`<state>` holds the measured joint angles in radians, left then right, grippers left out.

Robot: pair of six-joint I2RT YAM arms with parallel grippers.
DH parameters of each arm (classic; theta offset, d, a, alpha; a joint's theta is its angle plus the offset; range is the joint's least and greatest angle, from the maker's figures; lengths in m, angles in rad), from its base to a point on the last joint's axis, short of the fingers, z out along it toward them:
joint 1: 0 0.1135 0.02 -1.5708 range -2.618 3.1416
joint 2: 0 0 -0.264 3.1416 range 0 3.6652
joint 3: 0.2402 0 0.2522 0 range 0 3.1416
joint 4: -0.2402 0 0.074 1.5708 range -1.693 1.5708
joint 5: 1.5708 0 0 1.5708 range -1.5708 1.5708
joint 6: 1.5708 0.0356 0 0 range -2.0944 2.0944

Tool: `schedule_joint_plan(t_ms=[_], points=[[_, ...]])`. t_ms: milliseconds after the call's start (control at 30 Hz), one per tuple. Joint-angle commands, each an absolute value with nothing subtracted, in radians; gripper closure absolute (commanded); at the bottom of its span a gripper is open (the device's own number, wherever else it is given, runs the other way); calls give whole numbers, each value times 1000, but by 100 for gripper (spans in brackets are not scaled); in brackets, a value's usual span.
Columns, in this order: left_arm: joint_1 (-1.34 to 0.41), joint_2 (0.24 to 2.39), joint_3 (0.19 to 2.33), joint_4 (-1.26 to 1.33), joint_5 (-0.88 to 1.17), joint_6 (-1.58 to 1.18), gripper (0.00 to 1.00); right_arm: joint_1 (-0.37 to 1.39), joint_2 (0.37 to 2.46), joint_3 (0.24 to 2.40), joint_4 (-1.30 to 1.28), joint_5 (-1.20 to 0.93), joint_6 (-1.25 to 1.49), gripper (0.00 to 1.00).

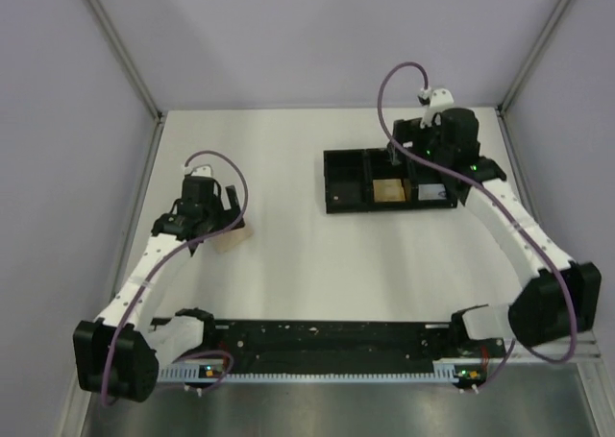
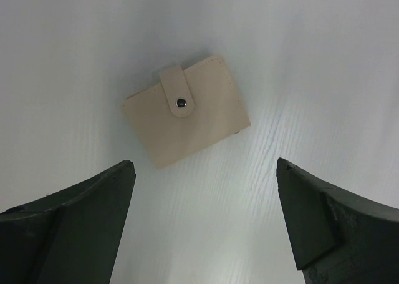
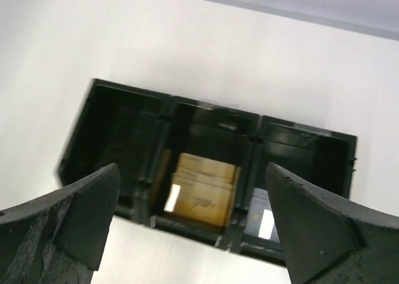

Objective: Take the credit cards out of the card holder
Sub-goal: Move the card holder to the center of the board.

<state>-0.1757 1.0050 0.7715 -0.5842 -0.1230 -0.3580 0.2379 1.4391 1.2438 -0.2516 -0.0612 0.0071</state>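
1. Pale lilac walls on aluminium posts enclose a white tabletop [image 1: 288,168] that carries everything named below.
2. The card holder [image 2: 185,111] lies flat near the left edge of the tabletop, about midway between the near and far edges. It is folded shut, tan outside up, with its strap snapped down over the front (the stud shows as a dark dot).
3. The left gripper [image 2: 204,171] hangs above the card holder with its two dark fingers [image 2: 93,215] spread wide. Nothing is between them and they touch nothing. In the top view the arm's head hides part of the card holder.
4. A black tray [image 1: 332,180] with three compartments in a row sits toward the far right corner of the tabletop, its long side parallel to the far edge and well apart from the card holder.
5. The tray's middle compartment holds flat gold-tan cards [image 3: 202,187]. Its right compartment holds a flat grey credit card [image 3: 263,218] (glare hides its face). The left compartment is too dark to read.
6. The right gripper [image 3: 192,168] hovers over the tray with its jaws fully parted and holding nothing. The right wrist view looks down between its fingers [image 3: 75,221] onto the middle compartment.
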Motion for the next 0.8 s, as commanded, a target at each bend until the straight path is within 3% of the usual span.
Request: schedule_joint_plan(t_ms=[0, 133, 333, 600, 767], points=[[-164, 1141, 859, -529, -215, -431, 1, 317, 1251, 1077, -233, -107, 176, 1], [-156, 1294, 913, -499, -282, -453, 1, 362, 1109, 902, -140, -193, 314, 2], [-118, 1492, 957, -467, -236, -454, 2, 426, 1052, 813, -132, -248, 353, 2], [-234, 1597, 963, -486, -74, -431, 35, 500, 1017, 749, -126, -279, 370, 2], [-368, 1595, 878, -411, 44, -440, 41, 511, 1006, 741, -144, -278, 368, 3]])
